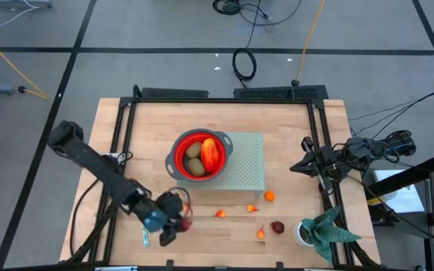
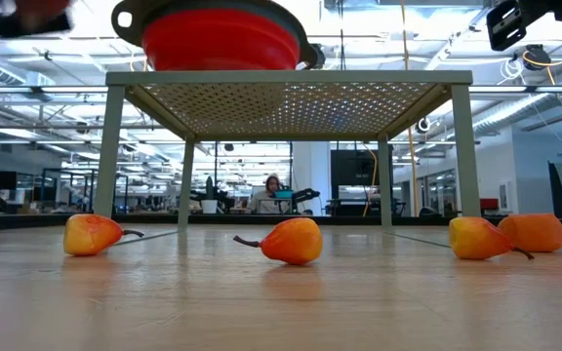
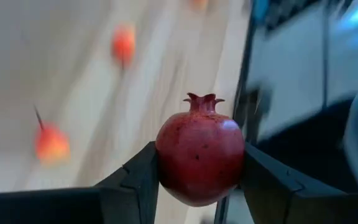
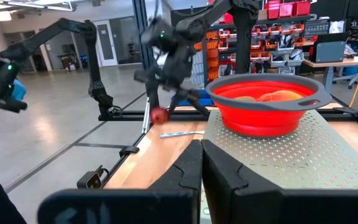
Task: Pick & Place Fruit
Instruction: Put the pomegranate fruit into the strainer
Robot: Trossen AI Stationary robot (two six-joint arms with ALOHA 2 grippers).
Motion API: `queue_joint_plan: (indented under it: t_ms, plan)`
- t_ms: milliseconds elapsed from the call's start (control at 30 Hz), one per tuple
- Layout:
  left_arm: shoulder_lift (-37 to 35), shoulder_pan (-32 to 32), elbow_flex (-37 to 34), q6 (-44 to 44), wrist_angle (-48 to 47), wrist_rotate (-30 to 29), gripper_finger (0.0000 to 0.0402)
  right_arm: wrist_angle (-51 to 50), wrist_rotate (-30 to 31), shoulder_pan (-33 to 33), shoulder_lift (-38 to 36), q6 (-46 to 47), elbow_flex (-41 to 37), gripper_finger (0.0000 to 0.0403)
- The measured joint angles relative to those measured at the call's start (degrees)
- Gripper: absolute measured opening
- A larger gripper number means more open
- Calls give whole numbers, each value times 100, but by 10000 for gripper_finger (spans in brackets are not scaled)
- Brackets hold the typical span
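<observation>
My left gripper (image 1: 179, 223) is over the table's near left part, shut on a dark red round fruit with a small crown (image 3: 201, 155), which also shows in the right wrist view (image 4: 160, 115). A red bowl (image 1: 178, 154) stands on a grey perforated stand (image 1: 249, 167) at the table's middle; brownish-green kiwis (image 1: 194, 159) and a longer red-orange piece (image 1: 211, 153) lie in it. A second dark red fruit (image 1: 277, 226) and several tiny orange pieces (image 1: 221, 214) lie on the wood near the front edge. My right gripper (image 4: 201, 163) waits shut at the table's right side. My left gripper pinches the dark red fruit by its two opposite sides (image 3: 164, 160) between its two fingers. The fingers slant downward at it. The fruit's crown (image 3: 204, 101) points away from the gripper. The fruit is lifted clear of the table.
A silver knife (image 4: 182, 132) lies on the wood near the left gripper. A leafy green plant in a white pot (image 1: 321, 232) stands at the near right corner. In the low view the orange pieces (image 2: 291, 240) lie in front of and under the stand's legs (image 2: 113, 156).
</observation>
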Motion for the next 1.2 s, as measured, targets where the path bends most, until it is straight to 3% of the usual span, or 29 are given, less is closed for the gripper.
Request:
queue_joint_plan:
  t_ms: [133, 300, 633, 967, 1200]
  plan:
    - [-474, -9, 0, 708, 600, -1093, 189, 0, -2, 0, 0, 0, 0, 0]
    - [-835, -11, 0, 1749, 1367, -1727, 191, 0, -7, 0, 0, 0, 0, 0]
    - [-962, 7, 0, 3229, 2994, -1877, 187, 0, -7, 0, 0, 1, 0, 0]
    - [-962, 6, 0, 4442, 5291, -1821, 189, 0, -4, 0, 0, 0, 0, 0]
    - [-962, 7, 0, 4798, 6613, -1818, 190, 0, -4, 0, 0, 0, 0, 0]
